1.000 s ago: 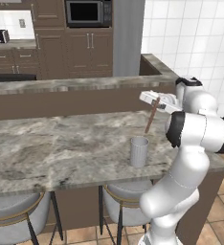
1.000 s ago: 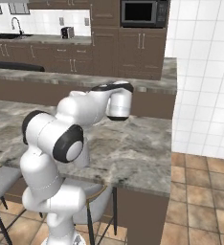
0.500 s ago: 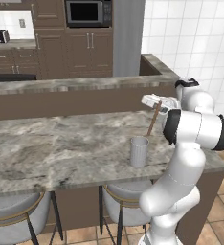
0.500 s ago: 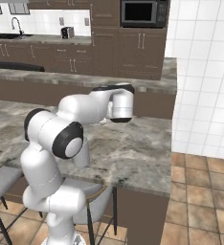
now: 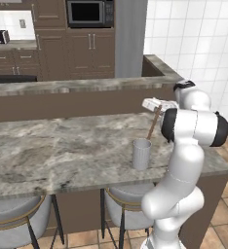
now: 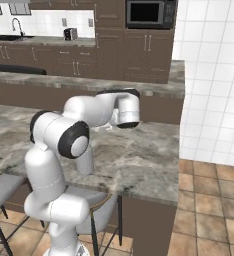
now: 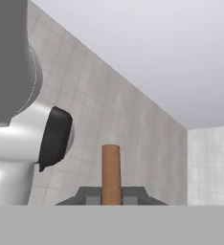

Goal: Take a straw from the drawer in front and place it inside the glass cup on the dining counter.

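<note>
Gripper (image 5: 157, 105) clamped on the orange-tan straw (image 5: 153, 124), long axis steeply slanted, lower end toward the glass cup (image 5: 141, 153) on grey marbled desk (image 5: 57, 151), dark brown kitchen cabinets behind, white tiled wall at right.

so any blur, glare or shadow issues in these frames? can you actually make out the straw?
Left base view: flat even light, soft render, straw thin but legible above the glass cup. Right base view: arm covers part of the cup. Hand view: straw sharp, no glare.

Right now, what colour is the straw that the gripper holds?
Orange-tan. The straw shows best in the hand view, pinched in the gripper.
</note>
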